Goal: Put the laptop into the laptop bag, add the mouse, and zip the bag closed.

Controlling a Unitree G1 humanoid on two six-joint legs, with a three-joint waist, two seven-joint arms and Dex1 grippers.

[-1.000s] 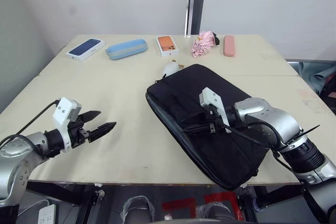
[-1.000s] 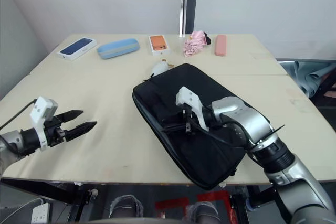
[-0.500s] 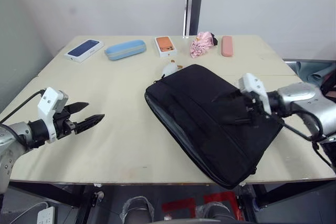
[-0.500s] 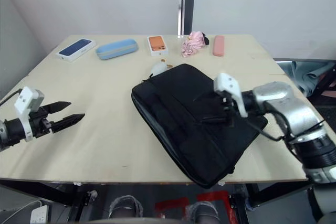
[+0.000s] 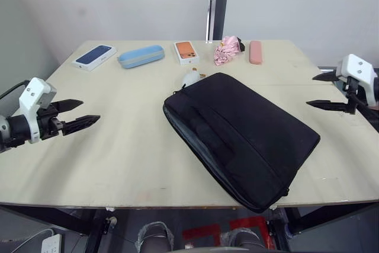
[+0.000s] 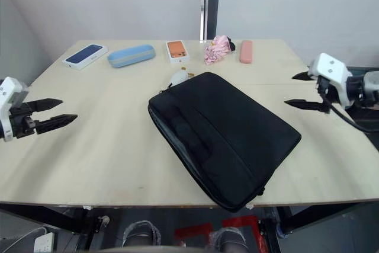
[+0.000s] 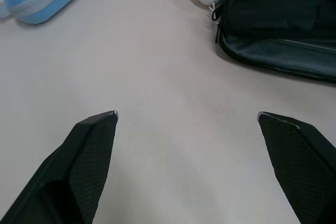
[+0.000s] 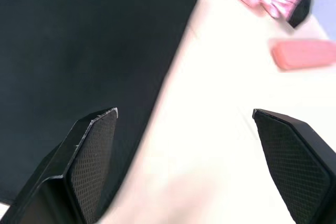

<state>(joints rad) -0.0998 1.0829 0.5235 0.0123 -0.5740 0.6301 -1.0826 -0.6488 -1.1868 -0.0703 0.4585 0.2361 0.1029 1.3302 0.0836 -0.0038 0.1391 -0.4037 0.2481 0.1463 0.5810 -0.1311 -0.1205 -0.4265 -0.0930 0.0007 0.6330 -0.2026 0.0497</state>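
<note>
- laptop bag [image 5: 240, 137]: lies flat and skewed, mid-table [image 5: 130, 152]. Soft fabric shell, probably limp at the edges; the handle or zip edge looks the best hold.
- left gripper [image 5: 76, 114], right gripper [image 5: 324, 90]: both spread wide, empty, well apart from the bag.

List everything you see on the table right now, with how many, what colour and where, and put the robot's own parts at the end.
laptop bag: one, black, middle of the table, lying flat
fluffy lump: one, white, at the bag's far corner
phone box: one, dark blue top, far left
glasses case: one, light blue, far left of centre
second phone box: one, orange top, far centre
crumpled cloth: one, pink, far centre-right
slim case: one, salmon pink, far right
table: one, pale wood
left pincer: black, open, over the left edge
right pincer: black, open, over the right edge
</note>
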